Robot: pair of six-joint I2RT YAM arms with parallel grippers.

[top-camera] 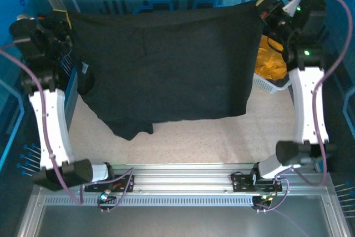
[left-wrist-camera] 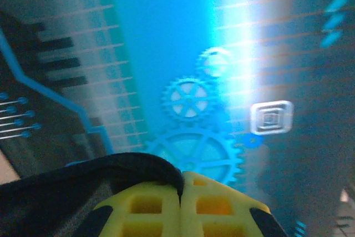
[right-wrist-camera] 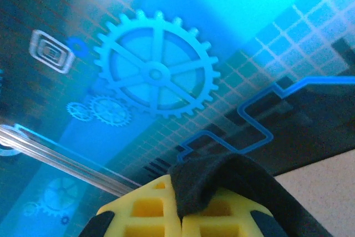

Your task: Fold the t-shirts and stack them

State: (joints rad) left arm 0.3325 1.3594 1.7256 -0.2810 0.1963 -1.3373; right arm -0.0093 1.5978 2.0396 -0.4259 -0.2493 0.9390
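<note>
Both arms are raised toward the upper corners of the top view. The left gripper (top-camera: 62,19) is clamped shut on the black t-shirt (top-camera: 166,65) at upper left, the right gripper (top-camera: 267,8) likewise at upper right. The shirt is hung spread between them over the table (top-camera: 222,131). Orange t-shirts (top-camera: 273,62) are seen in the basket (top-camera: 265,84) at right.

Top view looks down from behind; wrist views face the shared blue backdrop (left-wrist-camera: 161,31).
</note>
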